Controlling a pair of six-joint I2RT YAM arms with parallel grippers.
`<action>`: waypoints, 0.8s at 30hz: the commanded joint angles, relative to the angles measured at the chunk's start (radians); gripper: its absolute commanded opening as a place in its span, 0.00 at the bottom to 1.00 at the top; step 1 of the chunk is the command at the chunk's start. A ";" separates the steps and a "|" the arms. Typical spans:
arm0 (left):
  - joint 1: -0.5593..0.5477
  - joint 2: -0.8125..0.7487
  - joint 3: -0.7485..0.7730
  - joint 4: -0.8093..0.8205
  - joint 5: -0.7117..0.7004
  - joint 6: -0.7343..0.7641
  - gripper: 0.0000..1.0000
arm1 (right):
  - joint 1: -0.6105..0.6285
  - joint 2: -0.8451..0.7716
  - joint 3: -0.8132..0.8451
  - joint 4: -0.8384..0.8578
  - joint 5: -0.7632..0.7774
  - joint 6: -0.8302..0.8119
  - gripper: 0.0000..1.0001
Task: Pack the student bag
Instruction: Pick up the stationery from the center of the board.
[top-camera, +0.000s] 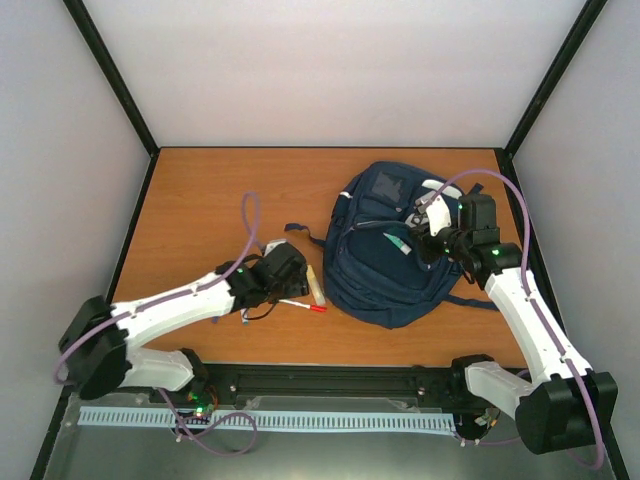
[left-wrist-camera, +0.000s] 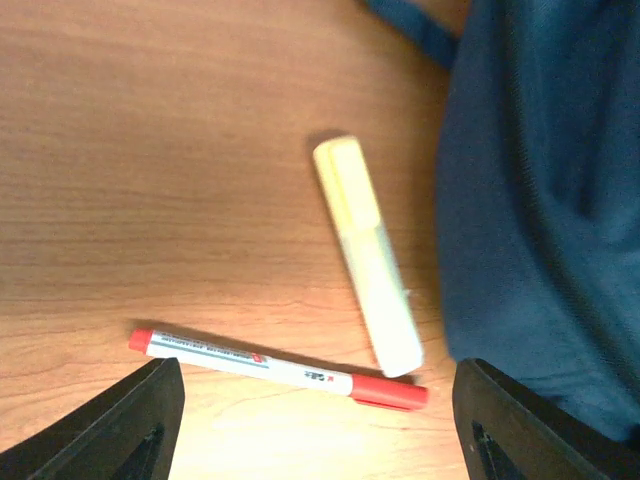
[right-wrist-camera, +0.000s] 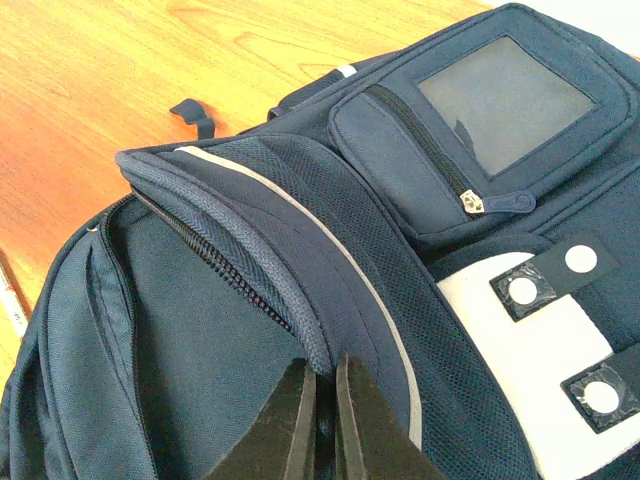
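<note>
The navy student bag (top-camera: 385, 260) lies on the table at centre right, its main zip open. My right gripper (top-camera: 428, 238) is shut on the bag's zip-edge flap (right-wrist-camera: 300, 320) and holds it up. A teal-tipped object (top-camera: 398, 242) shows in the opening. My left gripper (top-camera: 290, 290) is open, low over the table left of the bag. A white marker with red cap (left-wrist-camera: 275, 368) lies between its fingers (left-wrist-camera: 130, 425). A pale yellow highlighter (left-wrist-camera: 368, 260) lies just beyond, next to the bag (left-wrist-camera: 545, 200).
A purple cable (top-camera: 252, 225) loops from the left arm over the table. A loose bag strap (top-camera: 300, 232) lies left of the bag. The cell's back and side walls close in the wooden table (top-camera: 200, 200).
</note>
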 joint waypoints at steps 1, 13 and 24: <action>0.009 0.131 0.076 -0.032 0.024 -0.004 0.76 | -0.017 -0.007 -0.001 0.101 0.005 0.000 0.03; 0.009 0.341 0.188 -0.034 0.006 -0.030 0.74 | -0.019 -0.036 -0.030 0.108 0.005 -0.021 0.03; 0.019 0.510 0.334 -0.087 -0.004 0.005 0.67 | -0.019 -0.050 -0.038 0.107 -0.011 -0.026 0.03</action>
